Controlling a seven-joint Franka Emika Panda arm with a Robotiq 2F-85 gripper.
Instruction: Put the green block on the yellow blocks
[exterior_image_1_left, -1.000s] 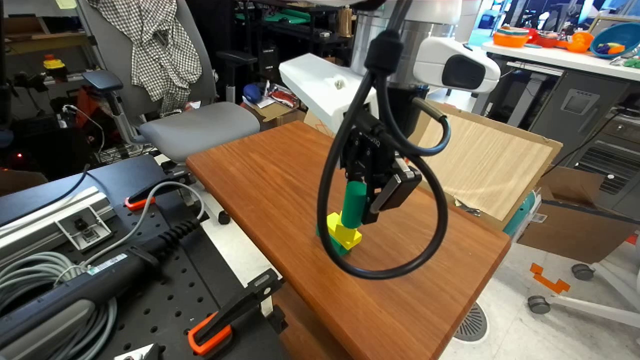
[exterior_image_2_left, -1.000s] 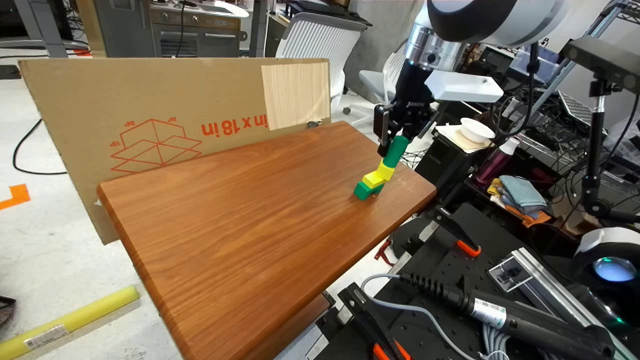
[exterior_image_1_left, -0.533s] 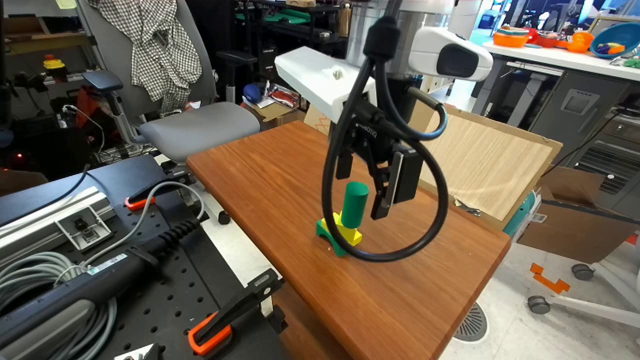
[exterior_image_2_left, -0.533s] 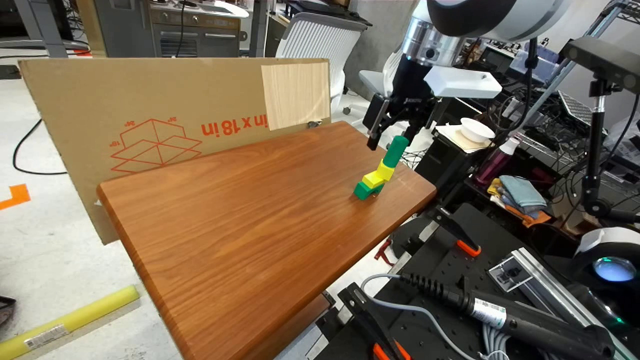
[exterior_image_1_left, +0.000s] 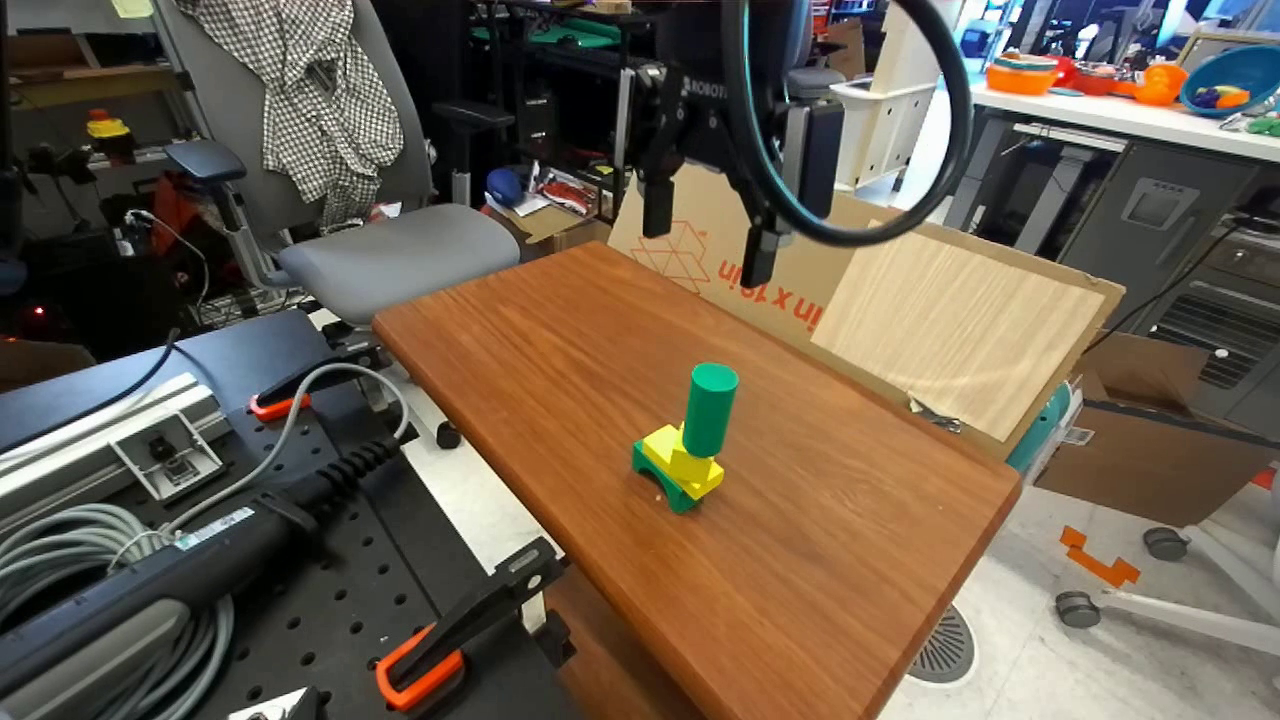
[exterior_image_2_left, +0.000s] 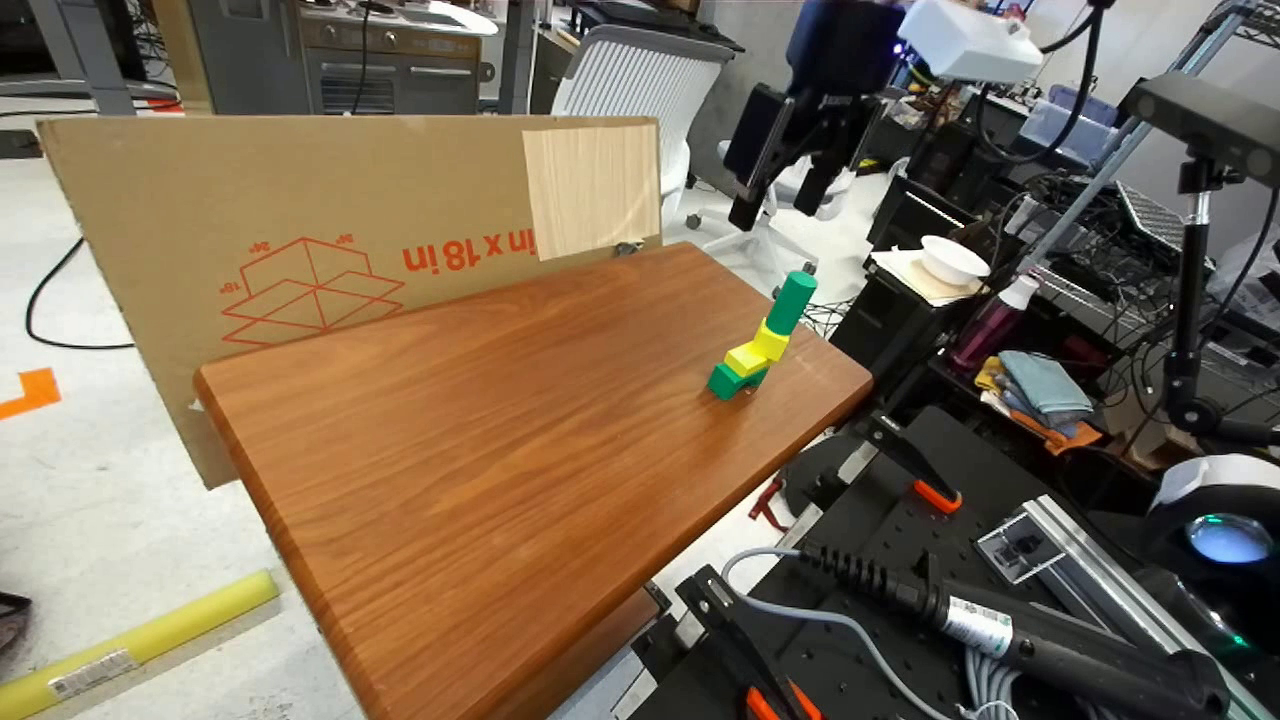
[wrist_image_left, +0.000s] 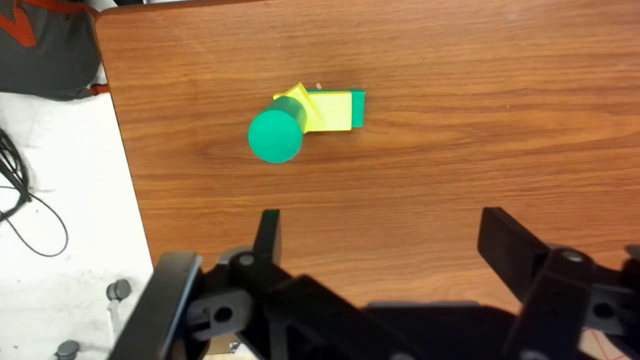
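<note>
The green block (exterior_image_1_left: 711, 410), a cylinder, stands upright on top of the yellow blocks (exterior_image_1_left: 672, 453), and the same stack shows in both exterior views. Beneath the yellow pieces lies a green arch-shaped block (exterior_image_2_left: 735, 382) resting on the wooden table. Seen from above in the wrist view, the cylinder (wrist_image_left: 275, 136) covers part of the upper yellow block, which sits turned at an angle on the lower one (wrist_image_left: 335, 111). My gripper (exterior_image_1_left: 707, 250) hangs well above the stack and apart from it. Its jaws are wide apart, with only bare wood visible between the fingertips in the wrist view.
The stack stands near one long edge of the brown tabletop (exterior_image_2_left: 480, 430). A large cardboard sheet (exterior_image_2_left: 350, 220) rises along the opposite edge. Beside the table is a black perforated bench (exterior_image_1_left: 330, 560) with clamps (exterior_image_1_left: 470, 630) and cables. A grey chair (exterior_image_1_left: 400, 250) stands beyond the table.
The gripper was around the green cylinder a second ago. It has opened, let go and moved up and away. The cylinder has stayed standing on the yellow blocks.
</note>
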